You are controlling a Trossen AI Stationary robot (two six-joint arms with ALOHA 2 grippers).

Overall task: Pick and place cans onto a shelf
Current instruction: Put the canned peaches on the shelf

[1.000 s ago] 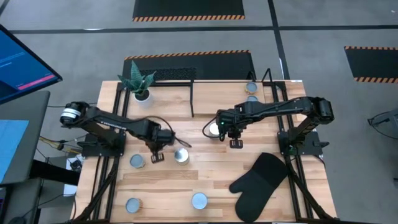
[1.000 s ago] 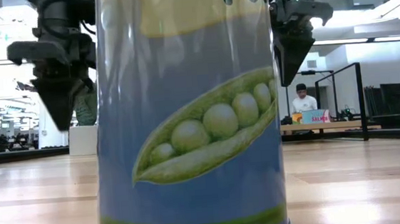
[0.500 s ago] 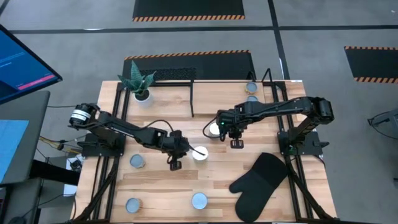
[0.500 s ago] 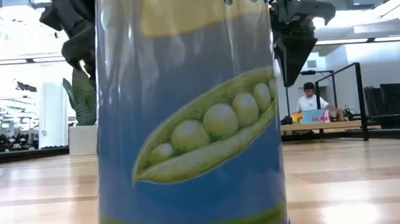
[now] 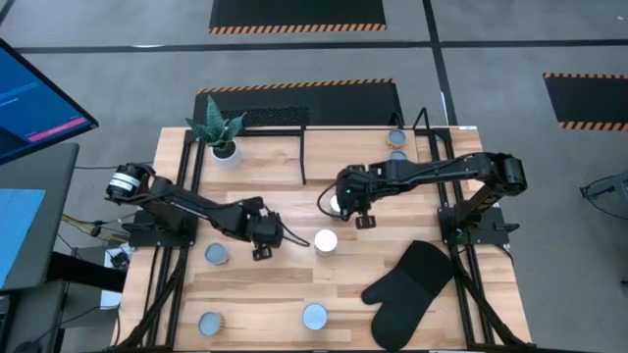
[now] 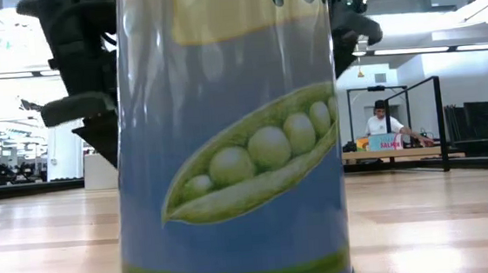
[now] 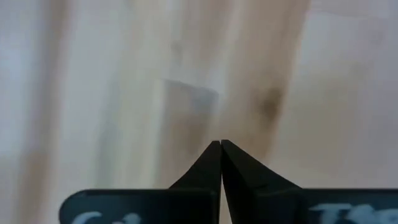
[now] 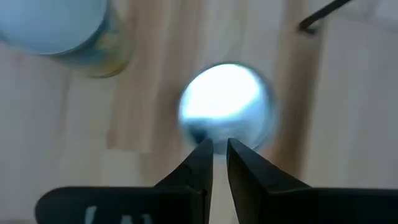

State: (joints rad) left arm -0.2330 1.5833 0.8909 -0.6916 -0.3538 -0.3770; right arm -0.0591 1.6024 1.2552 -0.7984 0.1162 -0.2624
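Presently itemised, with places given from each pincer:

1. Left gripper (image 5: 261,252) – hovering over bare wood of the table (image 5: 245,294), towards its left half. Its fingers (image 7: 211,163) are pressing together tip to tip and are gripping nothing.
2. Right gripper (image 5: 361,222) – hanging over the middle of the table, with its fingers (image 8: 200,163) standing a narrow slit apart and nothing sitting between them.
3. Silvery can (image 5: 339,204) – standing upright just beside the right gripper, on the side towards the left gripper. In the right wrist view its round top (image 8: 227,107) is showing just beyond the fingertips, untouched.
4. White-topped can (image 5: 325,241) – standing between the two grippers, nearer the right one and apart from both.
5. Near-edge cans – one (image 5: 216,255) is sitting just beside the left gripper on its outer side; two more (image 5: 209,323) (image 5: 314,316) are waiting well apart from both grippers, by the front edge.
6. Shelf (image 5: 302,147) – standing beyond both grippers at the far edge, already carrying two shelved cans (image 5: 396,138) at its right end.
7. Pea-label can (image 6: 227,138) – filling the low view.
8. Plant pot (image 5: 224,149) – sitting beyond the left gripper.
9. Oven mitt (image 5: 407,284) – lying near the right gripper, towards the front.
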